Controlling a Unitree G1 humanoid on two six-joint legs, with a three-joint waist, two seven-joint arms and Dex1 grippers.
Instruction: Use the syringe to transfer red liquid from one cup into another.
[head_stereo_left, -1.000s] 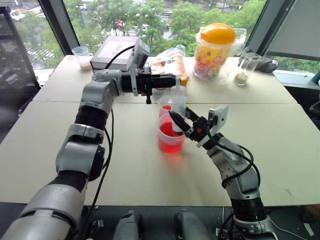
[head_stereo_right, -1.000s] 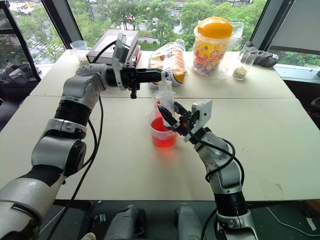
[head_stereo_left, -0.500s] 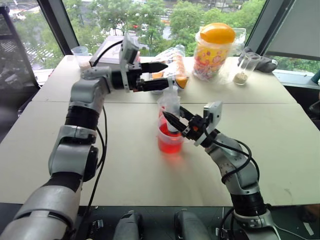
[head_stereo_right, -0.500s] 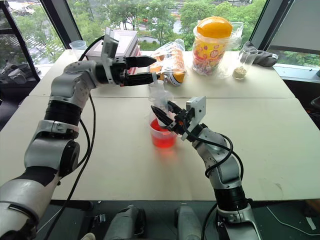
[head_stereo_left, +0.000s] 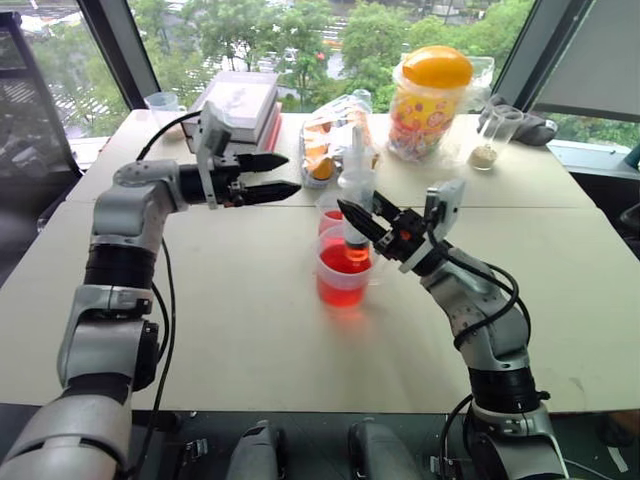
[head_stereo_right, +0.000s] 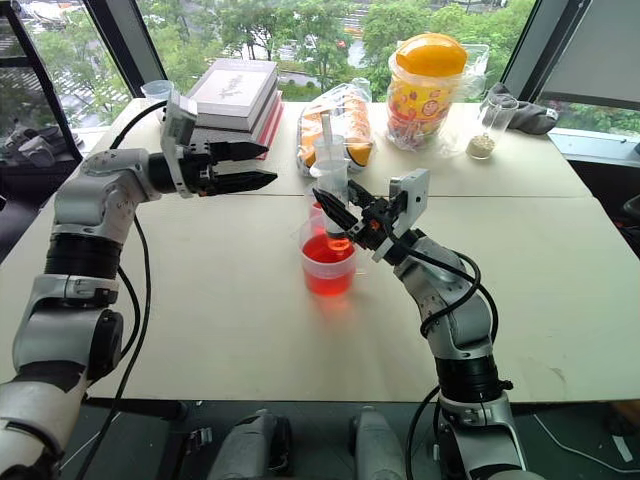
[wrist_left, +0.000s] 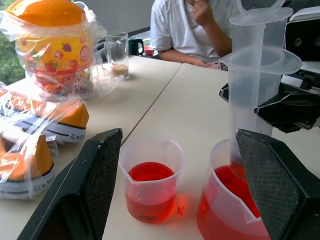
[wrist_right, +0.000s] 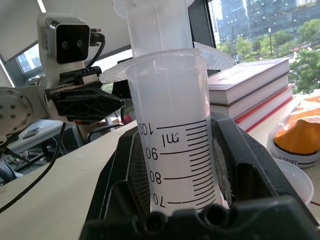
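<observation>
Near the middle of the surface (head_stereo_left: 250, 330), head views: the right gripper (head_stereo_left: 350, 214) is clamped on the syringe (head_stereo_left: 355, 205), held upright with its orange-red tip just above the red liquid (head_stereo_left: 342, 280) in the wide handled beaker (head_stereo_left: 343, 270).
Narrower cup: the smaller clear cup (head_stereo_right: 318, 213) stands just behind the beaker, touching or nearly so, also holding red liquid.
Left gripper: the left gripper (head_stereo_left: 285, 174) hangs in the air toward the left edge, fingers spread and empty, pointing level at the syringe, apart from it.
Far edge: a stack of books (head_stereo_left: 238, 103), a bag of orange packets (head_stereo_left: 335, 135), a bagged jar with an orange lid (head_stereo_left: 430, 90) and a clear cup with pale powder (head_stereo_left: 487, 140).

Left wrist view, fingers: the two black fingers (wrist_left: 100, 175) stand wide apart with nothing between them.
Left wrist view, cups: the narrower cup (wrist_left: 150, 185) and the beaker (wrist_left: 230, 210) stand side by side; the syringe (wrist_left: 252, 75) rises over the beaker, its tip at the liquid.
Left wrist view, background: a person (wrist_left: 200, 25) in a white shirt sits at the far corner.

Right wrist view, grip: the gripper's black fingers (wrist_right: 240, 160) close on both sides of the syringe barrel (wrist_right: 175, 140), scale marks facing the camera.
Right wrist view, beyond: the left gripper (wrist_right: 116, 103) points in from the side, and the books (wrist_right: 250, 90) lie behind.
</observation>
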